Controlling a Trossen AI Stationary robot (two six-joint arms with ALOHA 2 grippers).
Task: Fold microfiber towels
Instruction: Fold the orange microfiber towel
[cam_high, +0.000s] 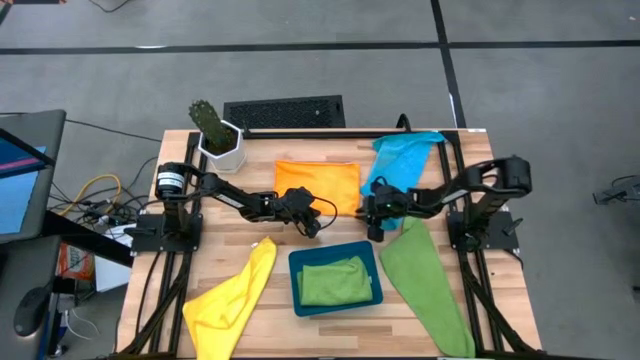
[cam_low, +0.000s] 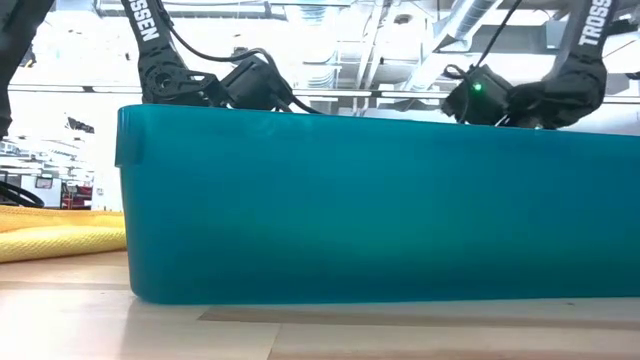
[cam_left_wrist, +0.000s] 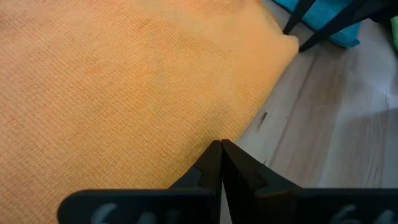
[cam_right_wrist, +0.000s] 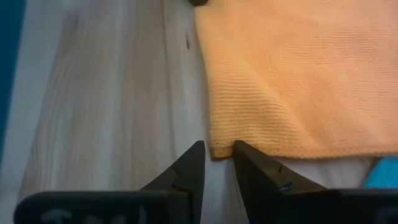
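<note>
Cloths lie spread over a pale wood-plank surface (cam_high: 150, 290), seen from above. At 8 o'clock, a yellow towel (cam_high: 232, 296) trails in a long crumpled strip toward the surface's corner. At 11 o'clock stands a white faceted pot (cam_high: 222, 146) holding a green cactus (cam_high: 206, 116).

Left hand (cam_high: 312, 226) sits just 7 o'clock of centre, at the near edge of the orange towel (cam_high: 318, 184); its 2 dark fingers (cam_left_wrist: 211, 168) are pressed together on the towel's hem where the fine ribbed weave meets bare wood.

Orange towel is a flat rectangle at 12 o'clock, with a fine ribbed weave.

At 6 o'clock, a rigid dark teal tray (cam_high: 294, 286), rectangular with rounded corners, holds 1 green towel (cam_high: 334, 280) folded loosely inside it. In the low view its smooth teal wall (cam_low: 380, 200) fills most of the picture.

Right hand (cam_high: 376, 226) is just 5 o'clock of centre, beside the orange towel's other near corner; its fingers (cam_right_wrist: 189, 165) stand partly apart, the corner of the hem just beyond the gap, and I cannot tell whether they touch it.

Sky-blue towel (cam_high: 400, 160) lies bunched at 1 o'clock, partly under the right arm. A 2nd green towel (cam_high: 428, 286) tapers in a long wedge at 4 o'clock.
</note>
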